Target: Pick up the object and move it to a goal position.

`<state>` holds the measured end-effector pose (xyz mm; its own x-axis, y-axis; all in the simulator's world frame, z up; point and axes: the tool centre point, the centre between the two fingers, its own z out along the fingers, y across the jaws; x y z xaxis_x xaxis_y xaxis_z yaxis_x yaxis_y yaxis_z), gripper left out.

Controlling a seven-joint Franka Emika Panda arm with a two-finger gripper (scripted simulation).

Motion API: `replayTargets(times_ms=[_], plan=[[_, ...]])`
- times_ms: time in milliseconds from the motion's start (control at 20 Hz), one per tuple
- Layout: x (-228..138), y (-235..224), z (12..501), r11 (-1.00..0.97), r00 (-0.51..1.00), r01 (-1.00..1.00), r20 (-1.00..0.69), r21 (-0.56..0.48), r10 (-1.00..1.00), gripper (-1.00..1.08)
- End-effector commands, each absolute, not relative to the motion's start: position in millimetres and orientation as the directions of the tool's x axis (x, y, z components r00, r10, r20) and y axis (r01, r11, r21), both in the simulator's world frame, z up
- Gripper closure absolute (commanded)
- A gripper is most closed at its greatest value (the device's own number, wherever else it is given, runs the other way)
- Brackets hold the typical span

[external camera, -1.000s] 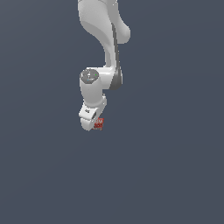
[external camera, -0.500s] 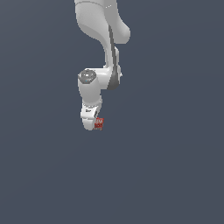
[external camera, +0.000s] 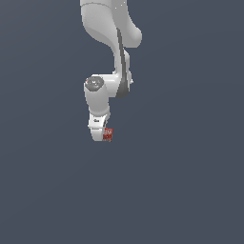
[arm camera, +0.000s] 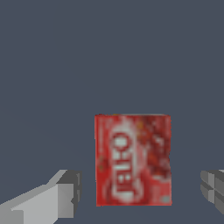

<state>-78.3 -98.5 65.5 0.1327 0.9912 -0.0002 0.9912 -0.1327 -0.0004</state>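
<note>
The object (arm camera: 132, 159) is a small red box with white lettering, lying flat on the grey floor. In the wrist view it sits between my two fingertips, with a gap on each side, so my gripper (arm camera: 141, 192) is open around it and not touching it. One grey finger (arm camera: 65, 194) stands closer to the box than the other finger (arm camera: 213, 188). In the exterior view the object (external camera: 108, 135) shows as a tiny red block at the tip of the white gripper (external camera: 102, 137), on that view's right side of the hand.
A plain dark grey floor (external camera: 190, 190) fills both views. The white arm (external camera: 109, 43) comes down from the top of the exterior view. Nothing else is in sight.
The hand and the red box stay in almost the same place. Only the upper arm links have shifted slightly.
</note>
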Motion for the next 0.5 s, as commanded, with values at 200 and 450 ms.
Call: replayTargets(times_ms=[200, 450], plan=[[-78.6, -98.3, 57.4, -0.131, 0.131, 0.991, 0.0, 0.0, 0.991, -0.92], [-79.3, -98.1, 34.4, -0.129, 0.129, 0.992, 0.0, -0.001, 0.992, -0.92]])
